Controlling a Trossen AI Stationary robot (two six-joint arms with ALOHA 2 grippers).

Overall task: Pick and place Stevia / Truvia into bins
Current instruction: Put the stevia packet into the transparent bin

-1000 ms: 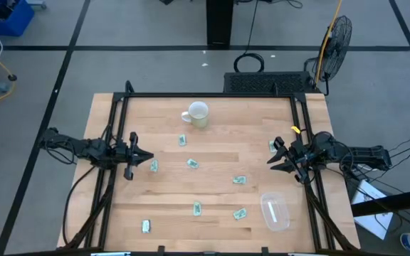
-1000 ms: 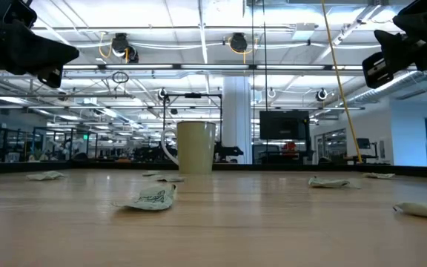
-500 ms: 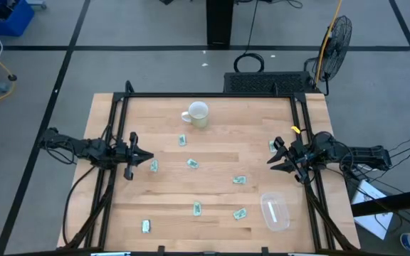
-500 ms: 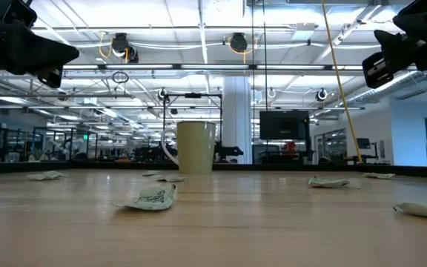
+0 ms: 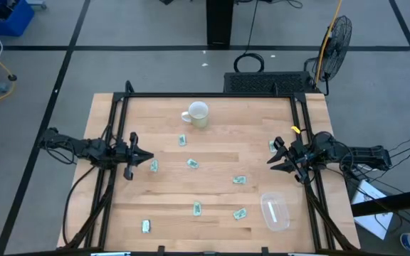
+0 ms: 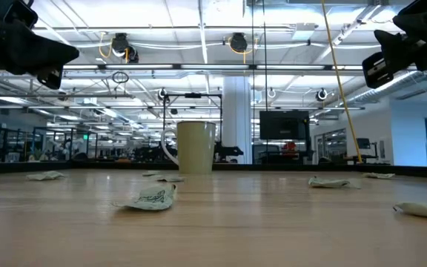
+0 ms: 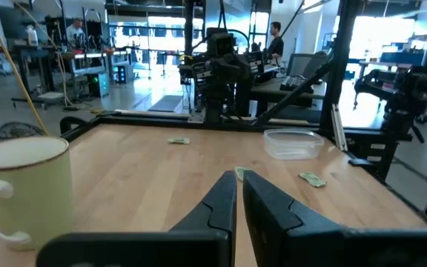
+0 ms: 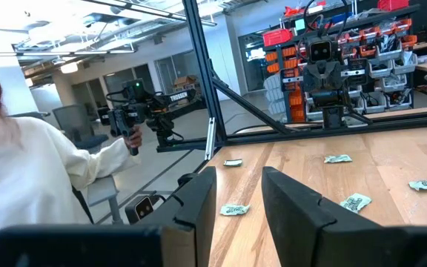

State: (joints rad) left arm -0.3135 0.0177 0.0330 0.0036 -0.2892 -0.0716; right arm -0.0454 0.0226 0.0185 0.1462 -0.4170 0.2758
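Note:
Several pale green and white Stevia packets lie flat and scattered on the wooden table, among them one [image 5: 154, 166] just past my left gripper's tips, one [image 5: 192, 163] mid-table and one [image 5: 272, 146] near my right gripper. The clear plastic bin [image 5: 275, 211] stands at the near right and shows beyond my left fingers [image 7: 293, 142]. My left gripper [image 5: 150, 161] is shut and hovers at the table's left side, pointing right [image 7: 239, 175]. My right gripper [image 5: 270, 162] is open at the right side, pointing left [image 8: 238, 172]. Both are raised above the table and hold nothing.
A pale green ceramic mug [image 5: 196, 114] stands upright near the far edge, also in the low view [image 6: 196, 147]. A black frame [image 5: 208, 94] borders the table. A person in a white sleeve [image 8: 43, 174] stands beyond the table's near edge, holding a hand-held device [image 8: 143, 111].

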